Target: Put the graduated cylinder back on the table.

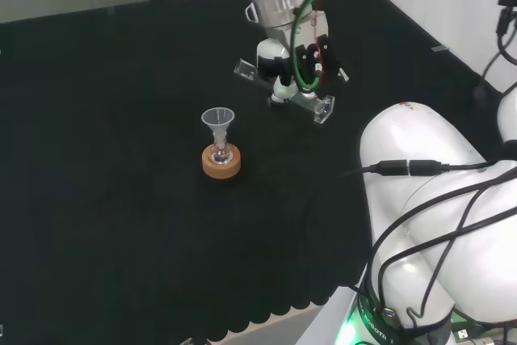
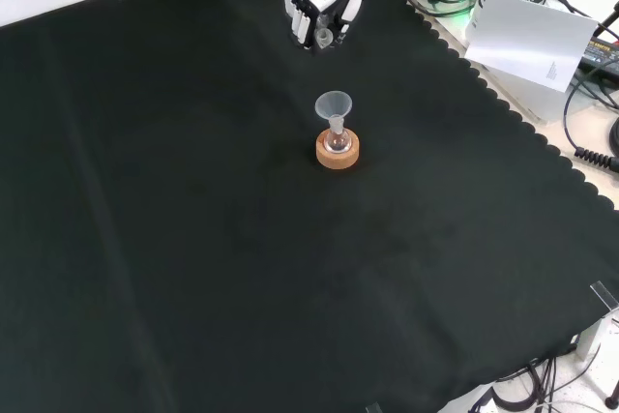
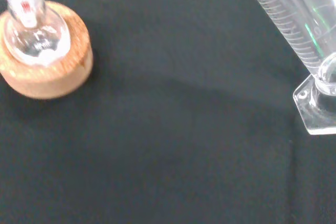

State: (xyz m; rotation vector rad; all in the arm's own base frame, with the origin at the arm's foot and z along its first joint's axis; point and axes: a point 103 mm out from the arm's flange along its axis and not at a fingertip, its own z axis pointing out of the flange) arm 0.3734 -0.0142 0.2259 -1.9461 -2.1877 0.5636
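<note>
My robot hand curled round graduated cylinder, held tilted near-flat above desk in head view. Wrist view adds cylinder's scale marks and hexagonal foot. Flask with funnel on cork ring near my robot hand. Black cloth; cables and paper beyond edge.

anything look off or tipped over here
One thing: the graduated cylinder is not upright. The hand holds it lying nearly level above the cloth, base toward the head view's right. The flask with its funnel stands straight on the cork ring. No spill shows.
</note>
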